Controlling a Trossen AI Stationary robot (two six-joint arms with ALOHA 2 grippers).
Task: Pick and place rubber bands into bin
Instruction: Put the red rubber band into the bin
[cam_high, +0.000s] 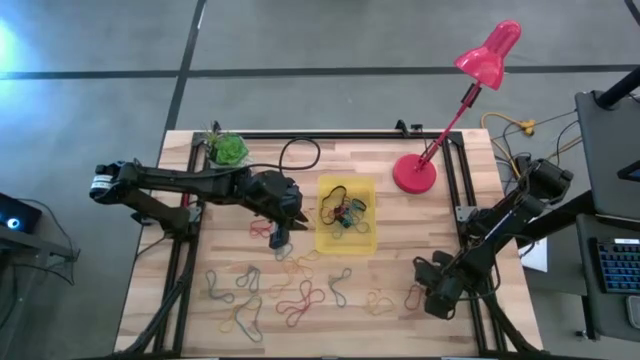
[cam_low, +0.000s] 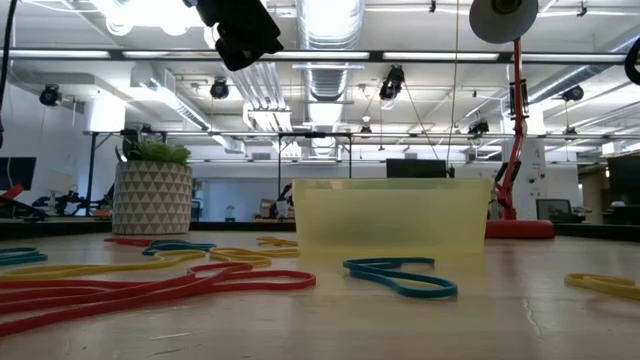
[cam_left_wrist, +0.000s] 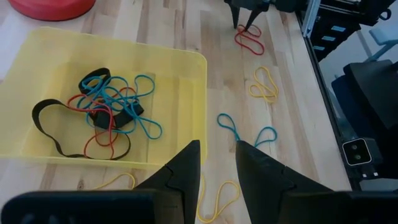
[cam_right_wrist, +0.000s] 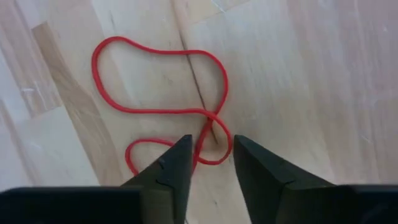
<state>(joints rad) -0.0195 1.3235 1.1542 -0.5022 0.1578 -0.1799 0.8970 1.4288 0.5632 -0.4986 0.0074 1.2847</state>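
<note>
On the wooden table, the right gripper sits low near the right edge, its fingers a little apart and straddling the crossing of a red band that lies flat on the wood; whether the fingers already pinch it is hard to tell. The left gripper hangs above the table just beside the bin's left side, fingers slightly apart with nothing between them. The bin stands near the table's middle, toward the back edge, and holds a small tangle of bands in black, blue and red. Many more loops in red, yellow, blue and green lie scattered along the front edge. The job looks barely begun, with most bands left to collect.
</note>
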